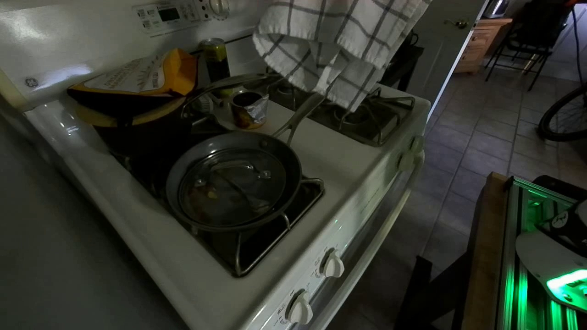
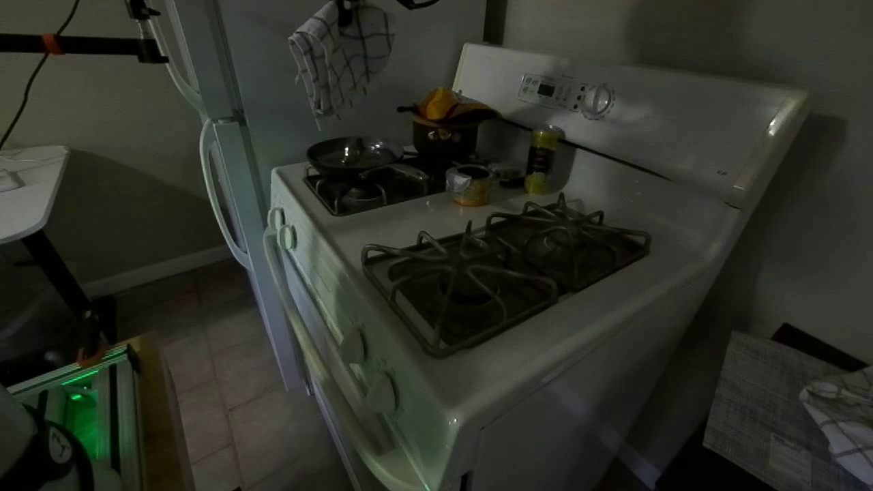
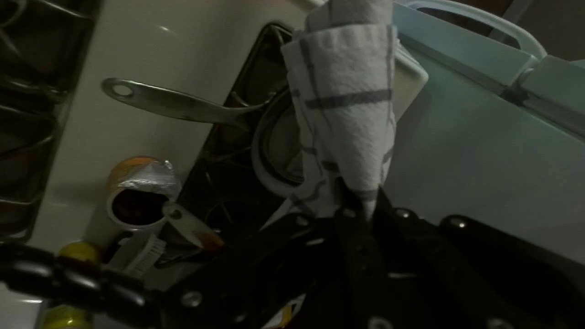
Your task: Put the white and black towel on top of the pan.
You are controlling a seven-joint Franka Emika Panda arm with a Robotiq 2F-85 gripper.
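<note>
The white towel with dark checked lines [image 1: 339, 36] hangs in the air in an exterior view. It also hangs high above the stove in another exterior view [image 2: 361, 54] and shows bunched in the wrist view [image 3: 349, 96]. My gripper [image 3: 358, 201] is shut on one part of the towel, and the rest drapes down from it. The gripper is partly visible at the top edge of an exterior view [image 2: 346, 12]. The dark pan [image 1: 176, 178] sits on a stove burner, with a glassy, handled piece like a lid inside it. In the wrist view the towel hides much of the pan [image 3: 269, 178].
A pot [image 2: 443, 140] with a yellow bag [image 2: 440, 102] on top stands behind the pan. An opened tin [image 2: 470, 184] and a tall can [image 2: 542, 160] stand mid-stove. The refrigerator [image 2: 423, 41] rises beside the pan. Another checked cloth [image 2: 846, 416] lies at far right.
</note>
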